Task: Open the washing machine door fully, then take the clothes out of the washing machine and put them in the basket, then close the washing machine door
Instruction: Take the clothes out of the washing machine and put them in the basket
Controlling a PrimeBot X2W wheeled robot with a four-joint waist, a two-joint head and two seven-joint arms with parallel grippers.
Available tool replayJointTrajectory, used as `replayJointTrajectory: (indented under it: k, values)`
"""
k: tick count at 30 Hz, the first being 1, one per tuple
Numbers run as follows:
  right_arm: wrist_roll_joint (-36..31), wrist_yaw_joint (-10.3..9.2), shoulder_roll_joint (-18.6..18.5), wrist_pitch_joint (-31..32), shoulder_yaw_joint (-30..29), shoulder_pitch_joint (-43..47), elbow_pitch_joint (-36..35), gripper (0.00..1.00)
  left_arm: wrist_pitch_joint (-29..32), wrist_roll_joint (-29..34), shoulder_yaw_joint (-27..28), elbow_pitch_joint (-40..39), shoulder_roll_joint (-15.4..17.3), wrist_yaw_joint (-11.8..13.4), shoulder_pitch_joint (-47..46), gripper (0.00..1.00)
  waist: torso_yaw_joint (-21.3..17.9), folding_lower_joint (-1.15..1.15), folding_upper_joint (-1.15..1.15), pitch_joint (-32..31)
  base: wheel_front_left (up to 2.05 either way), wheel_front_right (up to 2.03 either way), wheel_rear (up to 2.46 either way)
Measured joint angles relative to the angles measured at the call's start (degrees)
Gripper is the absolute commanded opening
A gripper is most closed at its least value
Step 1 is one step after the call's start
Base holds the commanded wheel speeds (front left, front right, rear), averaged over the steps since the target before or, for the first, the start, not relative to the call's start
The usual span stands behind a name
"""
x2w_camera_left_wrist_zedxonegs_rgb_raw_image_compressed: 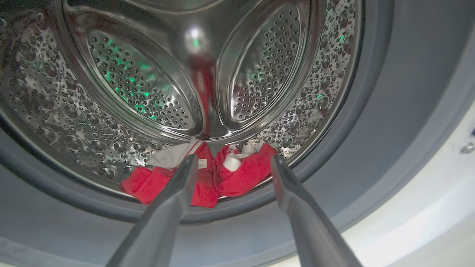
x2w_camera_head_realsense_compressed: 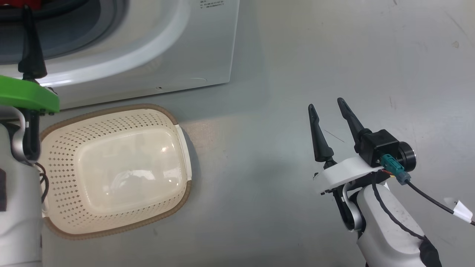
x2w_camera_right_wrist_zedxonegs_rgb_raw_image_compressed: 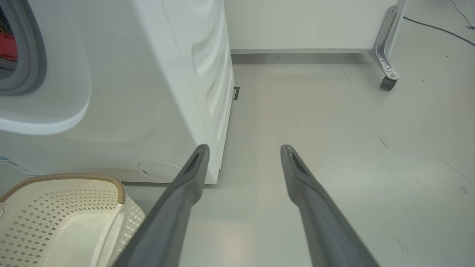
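**Colleague:** Where are you now?

**Me:** I am looking straight into the washing machine (x2w_camera_head_realsense_compressed: 207,44) through the left wrist camera. The steel drum (x2w_camera_left_wrist_zedxonegs_rgb_raw_image_compressed: 141,85) lies open before me, so I judge that the opening step is done and the taking-out comes next. The basket (x2w_camera_head_realsense_compressed: 59,174) stands on the floor (x2w_camera_head_realsense_compressed: 259,185) just in front of the machine, below the mouth, with nothing in it.

**Colleague:** And the arms?

**Me:** The left gripper (x2w_camera_left_wrist_zedxonegs_rgb_raw_image_compressed: 233,157) points into the mouth, its jaws wide apart and holding nothing. The right gripper (x2w_camera_head_realsense_compressed: 325,102) hangs over the floor, well apart from the basket, its jaws also wide and without load.

**Colleague:** The clothes?

**Me:** The clothes (x2w_camera_left_wrist_zedxonegs_rgb_raw_image_compressed: 241,178) lie at the bottom front of the drum, red and crumpled in two lumps, close to the grey seal (x2w_camera_left_wrist_zedxonegs_rgb_raw_image_compressed: 371,111). A small white label (x2w_camera_left_wrist_zedxonegs_rgb_raw_image_compressed: 202,163) shows just beside one finger.

**Colleague:** What can go wrong?

**Me:** Three things, I think. If I go in too low, a fingertip can catch the rubber seal. If the jaws close on only one thin fold, the soft fabric can slip out and fall on the floor beside the basket. And a hanging part can drag on the lip of the mouth when I pull back.
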Motion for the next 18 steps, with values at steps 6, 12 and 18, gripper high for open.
replayJointTrajectory:
  k: [6, 12, 18]
  values:
    - [0.6, -0.43, 0.0, 0.0, 1.1, -0.8, -0.2, 1.00, 4.2, -0.3, 0.7, 4.3, 1.2, 0.0, -5.3, 1.00, -1.1, 0.00, 0.00, 2.0, 0.00, 0.00, 0.00]
    - [1.0, -0.52, -0.1, 0.0, 1.9, -1.2, -0.4, 1.00, 8.3, -0.2, 1.0, 7.4, 3.5, 0.7, -11.8, 1.00, -2.4, 0.00, 0.00, 4.4, 0.00, 0.00, 0.00]
    - [1.5, -0.89, -0.1, 0.0, 3.0, -2.2, -0.7, 1.00, 11.2, -0.3, 0.5, 9.3, 3.9, 0.7, -17.8, 1.00, -3.5, 0.00, 0.00, 6.6, 0.00, 0.00, 0.00]
